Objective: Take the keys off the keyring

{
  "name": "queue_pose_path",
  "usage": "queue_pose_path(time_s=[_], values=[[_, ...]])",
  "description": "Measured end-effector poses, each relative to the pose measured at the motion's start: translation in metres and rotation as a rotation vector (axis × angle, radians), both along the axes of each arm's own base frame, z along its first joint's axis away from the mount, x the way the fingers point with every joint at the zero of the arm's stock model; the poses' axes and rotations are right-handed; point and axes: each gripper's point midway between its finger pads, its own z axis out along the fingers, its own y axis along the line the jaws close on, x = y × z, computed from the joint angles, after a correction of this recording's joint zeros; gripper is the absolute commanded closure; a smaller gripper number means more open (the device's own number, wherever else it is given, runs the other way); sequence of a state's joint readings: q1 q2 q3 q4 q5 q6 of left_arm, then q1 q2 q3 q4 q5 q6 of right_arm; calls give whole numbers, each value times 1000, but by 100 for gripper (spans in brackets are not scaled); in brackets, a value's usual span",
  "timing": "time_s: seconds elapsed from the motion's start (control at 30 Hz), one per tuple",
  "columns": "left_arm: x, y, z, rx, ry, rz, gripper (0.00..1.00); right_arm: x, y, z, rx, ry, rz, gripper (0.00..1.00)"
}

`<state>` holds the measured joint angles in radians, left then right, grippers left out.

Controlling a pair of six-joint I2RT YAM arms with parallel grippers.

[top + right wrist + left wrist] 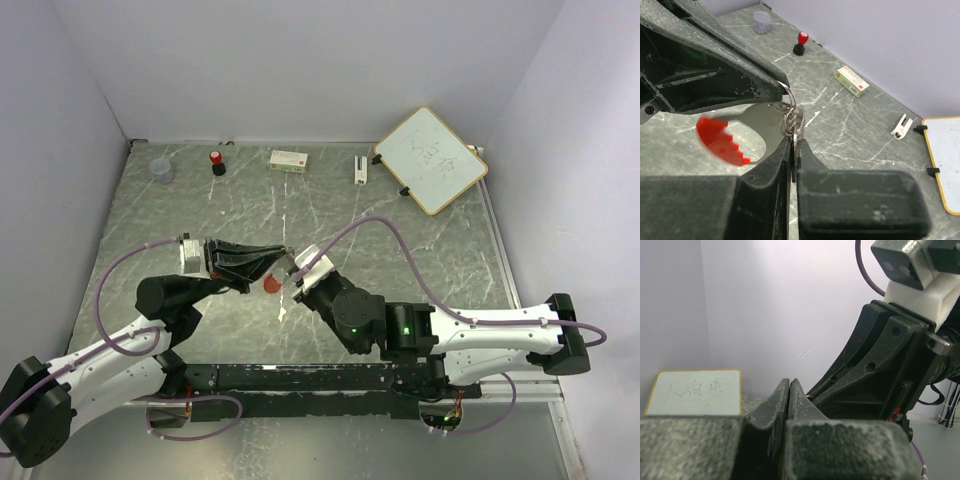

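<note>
In the right wrist view my right gripper [794, 143] is shut on a thin silver key [795, 131] that hangs from a bunch of silver rings, the keyring [790, 118]. My left gripper [781, 91] reaches in from the upper left and pinches the ring's top loop. A red toothed plastic tag [720, 140] dangles blurred below it. In the top view both grippers meet above the table's middle: the left gripper [281, 262], the right gripper [293, 279], the red tag [270, 285] between them. In the left wrist view my left gripper [789, 382] has its jaws pressed together.
Along the back wall stand a clear cup [162, 170], a red-handled black stamp [217, 162], a small box [289, 159] and a white clip [360, 168]. A framed whiteboard [431, 160] lies at the back right. A black rail [300, 378] runs along the near edge.
</note>
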<state>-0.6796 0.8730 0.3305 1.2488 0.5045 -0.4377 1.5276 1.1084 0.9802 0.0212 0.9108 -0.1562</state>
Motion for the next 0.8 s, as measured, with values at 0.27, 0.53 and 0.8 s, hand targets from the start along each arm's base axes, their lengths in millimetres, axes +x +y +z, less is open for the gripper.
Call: queue_pose_path(time_s=[0.27,0.53,0.8], values=[[4,3,2,-18,13,25,93,3,10,-13,-48,2,-1,100],[5,6,4,-29,14,41,93,3,13,-12,-50,-5,8,100],[6,7,3,-31,14,52,93,2,13,-10,-53,-7,12,100]])
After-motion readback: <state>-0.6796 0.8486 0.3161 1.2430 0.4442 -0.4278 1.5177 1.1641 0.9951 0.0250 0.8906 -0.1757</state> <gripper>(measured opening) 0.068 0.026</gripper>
